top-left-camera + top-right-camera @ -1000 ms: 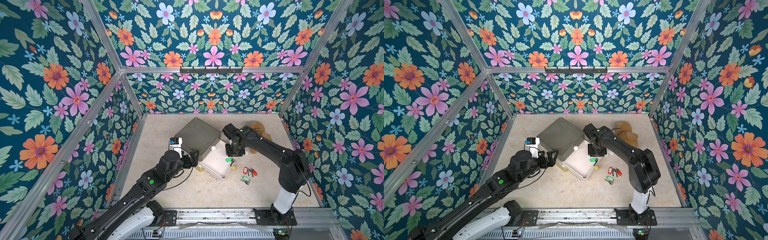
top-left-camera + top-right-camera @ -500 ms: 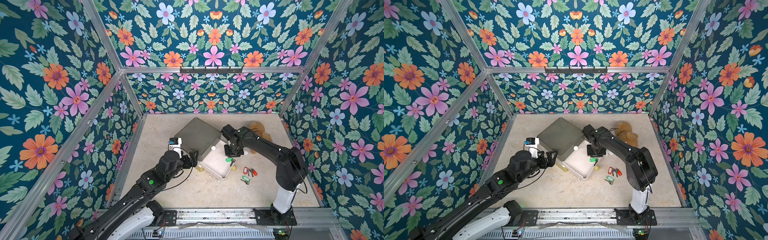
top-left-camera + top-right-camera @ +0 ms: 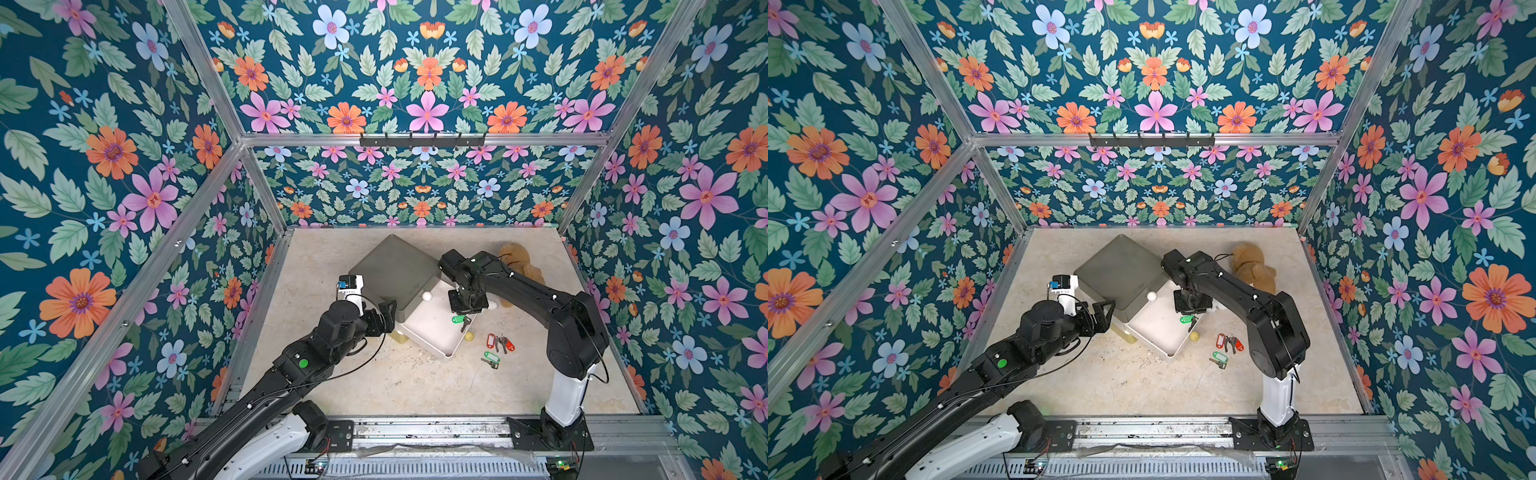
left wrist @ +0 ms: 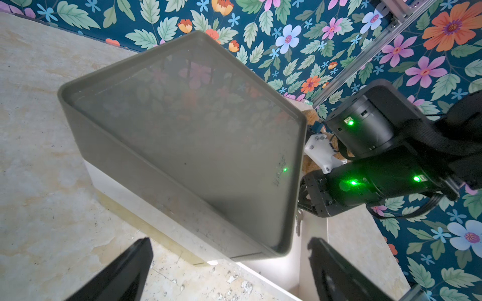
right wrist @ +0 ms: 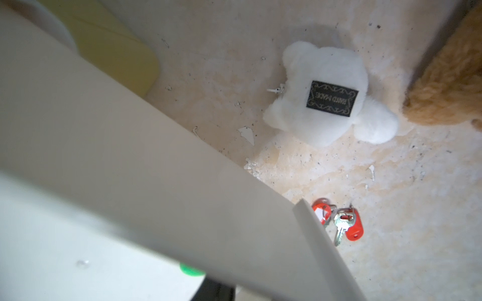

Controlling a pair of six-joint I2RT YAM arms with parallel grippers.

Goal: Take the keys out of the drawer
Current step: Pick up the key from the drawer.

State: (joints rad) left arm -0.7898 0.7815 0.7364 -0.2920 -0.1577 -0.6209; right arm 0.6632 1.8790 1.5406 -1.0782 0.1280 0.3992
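Drawer [image 3: 428, 348], white, stands pulled out of the grey cabinet [image 3: 395, 270] toward the near right, in the middle of the desk [image 3: 374, 386]. I note one green-tagged key [image 3: 458, 319] inside the drawer, against its right wall; it shows in both top views [image 3: 1187, 319]. Three more keys lie out on the desk to the right of the drawer. These are two red-tagged keys [image 3: 500, 343] close together and a second green-tagged key [image 3: 491, 358] just nearer than them. The right wrist view confirms the red-tagged keys [image 5: 349, 226] on the bare surface, past the drawer's corner.

The right tool [image 3: 462, 312] hangs over the right side of the drawer, pointing down, just above the green tag. Its wrist view is about half filled by the blurred drawer wall, with only a sliver of green at the edge. I cannot tell how far its jaws stand apart, nor whether they grip the key.

The left tool [image 3: 388, 314] sits low at the cabinet's near left corner. In its wrist view both fingers [image 4: 117, 273] are spread wide, the cabinet corner shows between them, and they hold nothing.

Other items:
- A brown plush toy [image 3: 517, 259] lies at the far right, behind the right arm.
- A white plush toy [image 5: 326, 104] lies on the desk between the drawer and the brown one.
- A small white ball [image 3: 427, 296] sits at the cabinet's front edge above the drawer.
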